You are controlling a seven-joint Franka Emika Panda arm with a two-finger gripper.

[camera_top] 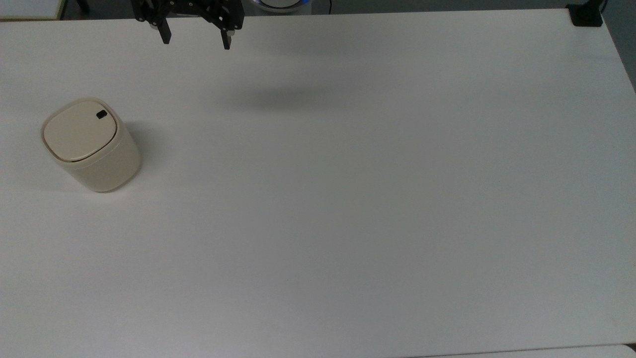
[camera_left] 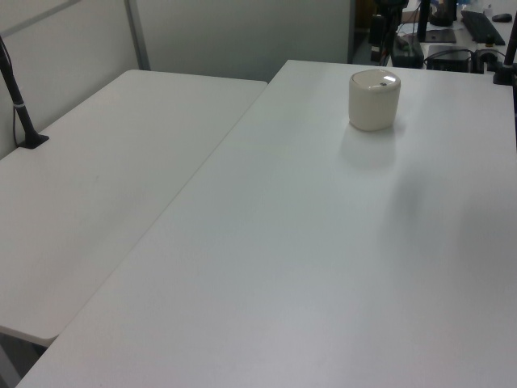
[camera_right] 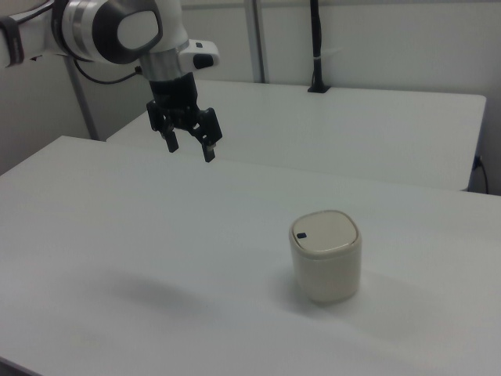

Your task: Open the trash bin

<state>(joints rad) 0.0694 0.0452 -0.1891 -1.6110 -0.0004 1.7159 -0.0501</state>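
The white table (camera_top: 348, 223) was seen bearing the trash bin (camera_top: 92, 146) near the top view's left edge, lid shut. The gripper (camera_top: 197, 40) was held high and well apart from it, fingers spread and empty. The bin was judged light, stiff and smooth plastic, best pressed at the small black button (camera_top: 101, 115) rather than grasped.

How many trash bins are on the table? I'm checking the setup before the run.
1. The trash bin stands closed near the top view's left edge, apart from the raised gripper.
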